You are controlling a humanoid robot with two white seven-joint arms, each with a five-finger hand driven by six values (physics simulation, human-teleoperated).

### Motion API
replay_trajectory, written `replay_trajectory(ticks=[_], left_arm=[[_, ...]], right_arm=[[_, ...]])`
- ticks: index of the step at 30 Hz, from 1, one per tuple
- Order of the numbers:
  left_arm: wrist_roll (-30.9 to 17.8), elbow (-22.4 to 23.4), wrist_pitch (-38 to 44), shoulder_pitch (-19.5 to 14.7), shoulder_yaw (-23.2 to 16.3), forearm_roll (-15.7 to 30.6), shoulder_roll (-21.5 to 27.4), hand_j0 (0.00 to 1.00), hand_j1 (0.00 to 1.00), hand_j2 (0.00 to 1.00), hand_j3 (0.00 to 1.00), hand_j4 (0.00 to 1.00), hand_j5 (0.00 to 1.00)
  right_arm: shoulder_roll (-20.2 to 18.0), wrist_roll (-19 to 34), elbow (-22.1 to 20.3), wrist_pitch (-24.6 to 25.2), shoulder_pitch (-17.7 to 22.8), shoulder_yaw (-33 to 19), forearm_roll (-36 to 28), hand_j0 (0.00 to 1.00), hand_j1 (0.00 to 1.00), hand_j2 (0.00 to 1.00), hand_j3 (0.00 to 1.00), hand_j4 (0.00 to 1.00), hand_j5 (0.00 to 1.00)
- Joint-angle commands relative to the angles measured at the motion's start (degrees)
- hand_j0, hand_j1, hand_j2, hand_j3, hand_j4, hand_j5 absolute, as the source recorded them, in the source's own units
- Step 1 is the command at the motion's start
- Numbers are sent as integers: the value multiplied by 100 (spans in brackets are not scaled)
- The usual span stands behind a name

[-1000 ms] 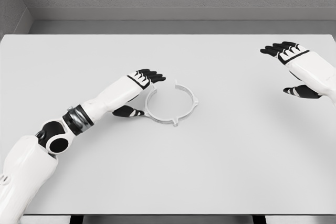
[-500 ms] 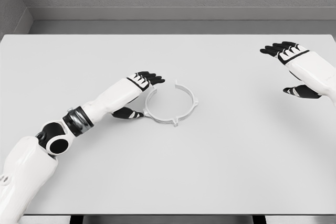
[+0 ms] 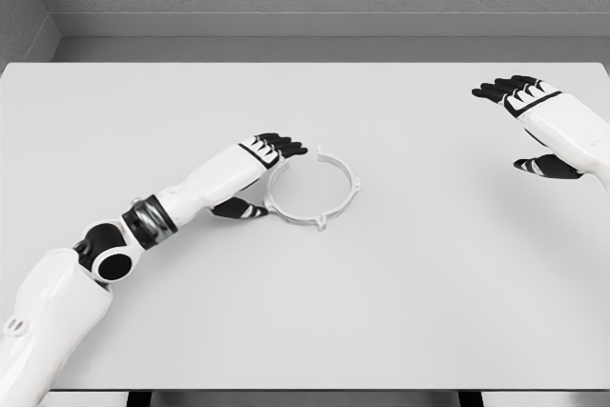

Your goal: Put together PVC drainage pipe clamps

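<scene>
Clamp ring (image 3: 314, 188) flat on table (image 3: 400, 283), just right of open, empty left hand (image 3: 259, 164); right hand (image 3: 530, 111) well apart, fingers relaxed

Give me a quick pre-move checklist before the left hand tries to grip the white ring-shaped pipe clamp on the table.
1. White ring-shaped plastic pipe clamp lies flat on the pale grey table: ok.
2. Left hand is at the clamp's left rim, fingers over the edge and thumb outside it: ok.
3. Left hand closed on the clamp: not ok, the fingers are spread and hold nothing.
4. Contact between hand and ring: cannot tell from this view.
5. Right hand is apart from the clamp, open at the table's far right: ok.
6. Second clamp part to mate with the ring: not ok, none in view.
</scene>
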Motion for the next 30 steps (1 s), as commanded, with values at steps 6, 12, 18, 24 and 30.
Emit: replay_trajectory(ticks=[6,12,18,24,30], left_arm=[[3,4,3,-53,11,37,-108,100,100,100,100,100,100],[3,4,3,-70,11,37,-204,100,100,100,100,100,100],[3,4,3,-70,11,37,-266,100,100,100,100,100,100],[3,-5,3,-70,2,37,-310,100,100,100,100,100,100],[3,-5,3,-70,28,37,-336,100,100,100,100,100,100]], right_arm=[[-3,-3,-2,17,0,-2,-37,100,100,100,100,100,100],[-3,-3,-2,17,0,-2,-37,100,100,100,100,100,100],[-3,-3,-2,17,0,-2,-37,100,100,100,100,100,100],[-3,-3,-11,17,0,-2,-37,100,100,100,100,100,100],[-3,-3,-11,17,18,-2,-37,100,100,100,100,100,100]])
